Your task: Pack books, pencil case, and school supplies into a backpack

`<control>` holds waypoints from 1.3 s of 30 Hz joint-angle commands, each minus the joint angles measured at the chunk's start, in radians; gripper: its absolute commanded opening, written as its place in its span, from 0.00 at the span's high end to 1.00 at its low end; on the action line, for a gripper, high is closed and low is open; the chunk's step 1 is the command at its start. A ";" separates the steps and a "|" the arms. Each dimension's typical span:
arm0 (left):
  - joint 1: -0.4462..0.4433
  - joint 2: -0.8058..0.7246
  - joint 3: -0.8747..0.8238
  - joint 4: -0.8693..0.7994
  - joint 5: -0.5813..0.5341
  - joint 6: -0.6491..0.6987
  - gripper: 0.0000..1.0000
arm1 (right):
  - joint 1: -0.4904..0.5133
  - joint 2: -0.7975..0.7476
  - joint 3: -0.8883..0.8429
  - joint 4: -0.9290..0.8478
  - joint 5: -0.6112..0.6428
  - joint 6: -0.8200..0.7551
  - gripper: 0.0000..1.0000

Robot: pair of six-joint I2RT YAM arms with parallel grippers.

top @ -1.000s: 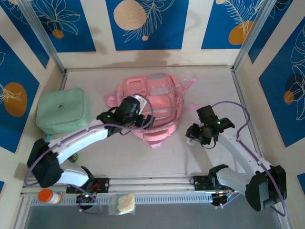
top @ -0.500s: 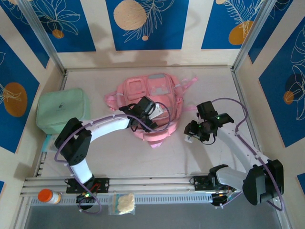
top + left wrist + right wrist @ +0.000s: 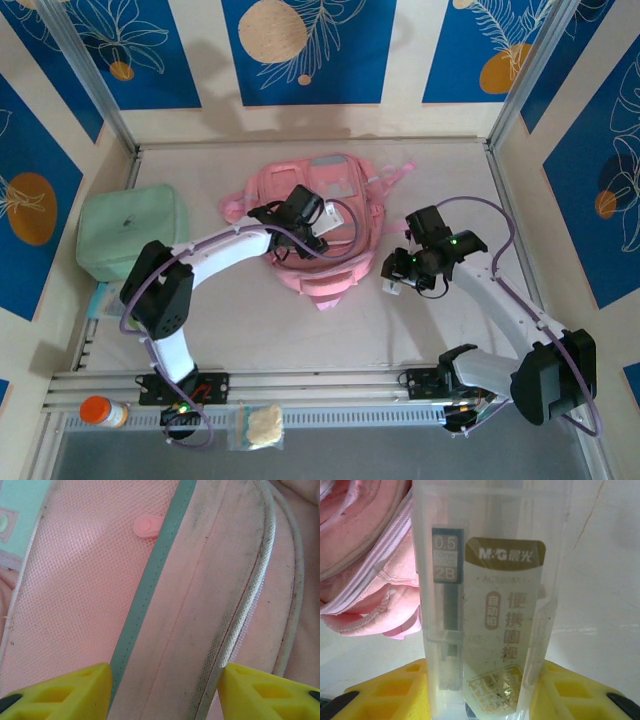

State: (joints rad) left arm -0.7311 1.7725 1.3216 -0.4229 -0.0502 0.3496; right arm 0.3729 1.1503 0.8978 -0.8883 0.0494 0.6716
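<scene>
The pink backpack (image 3: 340, 185) lies flat at the middle back of the table. My left gripper (image 3: 332, 222) hovers low over its near half. In the left wrist view its yellow fingers (image 3: 65, 692) stand apart on either side of a pink band of the backpack (image 3: 200, 580), between a teal trim strip and a pale piped edge. The fabric lies flat between them. My right gripper (image 3: 397, 275) sits just right of the backpack's near corner, shut on the school supplies (image 3: 490, 580), a clear oblong box with a gold label. The books and pencil case are out of view.
A padded mint-green zip case (image 3: 130, 232) sits at the left, next to the left arm's elbow. An orange-capped bottle (image 3: 103, 411) and a small clear bag (image 3: 258, 425) lie by the front rail. Bare tabletop (image 3: 300, 330) stretches between the backpack and the arm bases.
My left gripper shifted slightly over the backpack and its jaws narrowed from wide open. My right gripper carried the clear box a little left, closer to the backpack's corner.
</scene>
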 commanded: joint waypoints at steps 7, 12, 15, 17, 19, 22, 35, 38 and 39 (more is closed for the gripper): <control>0.019 0.022 -0.045 0.100 0.065 -0.002 0.66 | 0.021 -0.012 0.017 -0.022 0.007 -0.006 0.58; 0.016 0.033 -0.059 0.116 0.069 0.012 0.64 | 0.029 -0.022 0.006 -0.013 -0.003 0.002 0.59; 0.013 0.036 -0.067 0.114 0.088 0.035 0.63 | 0.026 -0.023 0.008 -0.013 -0.003 0.004 0.59; 0.013 0.042 -0.068 0.117 0.073 0.042 0.62 | 0.026 -0.021 0.017 -0.014 -0.005 -0.001 0.59; 0.014 0.051 -0.055 0.096 0.094 0.055 0.62 | 0.025 -0.021 0.021 -0.015 0.004 -0.004 0.59; 0.013 0.057 -0.054 0.101 0.070 0.059 0.63 | 0.024 -0.019 0.022 -0.018 0.002 -0.004 0.59; 0.018 0.003 -0.056 0.165 -0.007 0.086 1.00 | 0.016 -0.040 0.021 -0.028 0.005 -0.015 0.59; 0.017 0.000 -0.047 0.151 0.026 0.072 1.00 | 0.015 -0.038 0.026 -0.020 -0.008 -0.029 0.59; 0.017 -0.003 -0.043 0.144 0.030 0.059 1.00 | 0.015 -0.033 0.029 -0.015 -0.013 -0.040 0.60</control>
State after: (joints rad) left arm -0.7288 1.8072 1.2587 -0.2897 -0.0143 0.4248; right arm 0.3908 1.1332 0.8978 -0.8921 0.0547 0.6628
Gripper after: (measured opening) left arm 0.051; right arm 0.412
